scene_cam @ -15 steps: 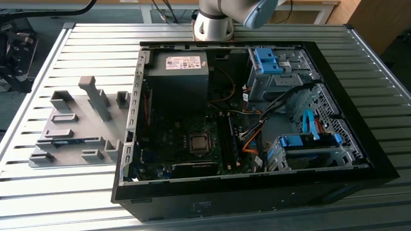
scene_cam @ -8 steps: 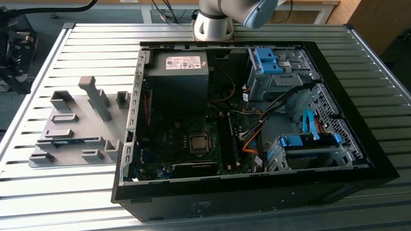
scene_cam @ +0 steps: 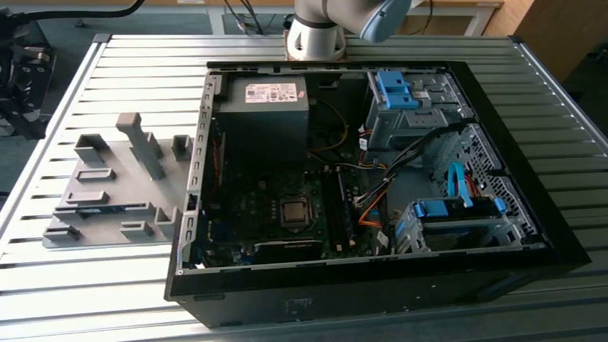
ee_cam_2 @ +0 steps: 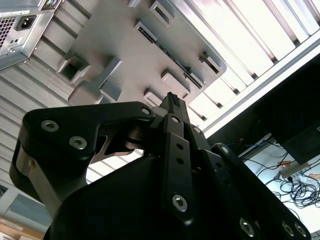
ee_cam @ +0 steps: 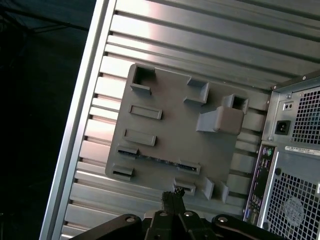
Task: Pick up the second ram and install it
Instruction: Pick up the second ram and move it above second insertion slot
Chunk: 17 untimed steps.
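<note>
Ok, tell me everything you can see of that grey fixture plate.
The grey fixture plate looks like matte moulded plastic: a flat slab with raised blocks, slotted holders and one tall upright post. It lies flat on the ribbed metal table, on the exterior view's left of the open computer case. A thin dark-green RAM stick sits on edge in holders near one side. The gripper hangs above it, not touching.

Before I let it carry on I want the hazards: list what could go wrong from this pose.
1. The pincer looks shut while facing the grey fixture plate; descending like that could strike the second ram instead of straddling it.
2. Loose cables lie right beside the memory slots; they could snag the stick during insertion.
</note>
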Each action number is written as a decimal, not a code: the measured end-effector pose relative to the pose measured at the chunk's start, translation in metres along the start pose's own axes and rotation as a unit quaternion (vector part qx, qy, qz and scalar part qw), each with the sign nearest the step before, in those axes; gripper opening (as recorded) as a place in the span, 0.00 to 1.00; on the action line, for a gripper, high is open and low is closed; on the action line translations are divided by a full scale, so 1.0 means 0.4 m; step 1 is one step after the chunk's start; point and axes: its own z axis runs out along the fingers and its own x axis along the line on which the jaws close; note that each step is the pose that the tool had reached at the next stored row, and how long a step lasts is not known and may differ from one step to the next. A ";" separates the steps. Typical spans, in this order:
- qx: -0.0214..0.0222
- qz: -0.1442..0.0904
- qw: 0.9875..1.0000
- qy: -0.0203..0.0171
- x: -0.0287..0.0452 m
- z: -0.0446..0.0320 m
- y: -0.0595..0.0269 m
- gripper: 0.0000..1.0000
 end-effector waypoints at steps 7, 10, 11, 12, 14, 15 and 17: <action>0.000 -0.010 1.000 0.000 0.000 0.000 0.000 0.11; 0.000 -0.015 1.000 0.000 0.000 0.000 0.000 0.11; 0.000 -0.017 1.000 0.000 0.000 0.000 0.000 0.11; 0.000 -0.018 1.000 0.000 0.000 0.000 -0.001 0.11; -0.001 -0.022 1.000 0.001 0.000 0.000 -0.001 0.11; -0.001 -0.024 1.000 0.001 0.000 0.000 -0.001 0.11; -0.001 -0.027 1.000 0.001 0.000 0.000 -0.001 0.11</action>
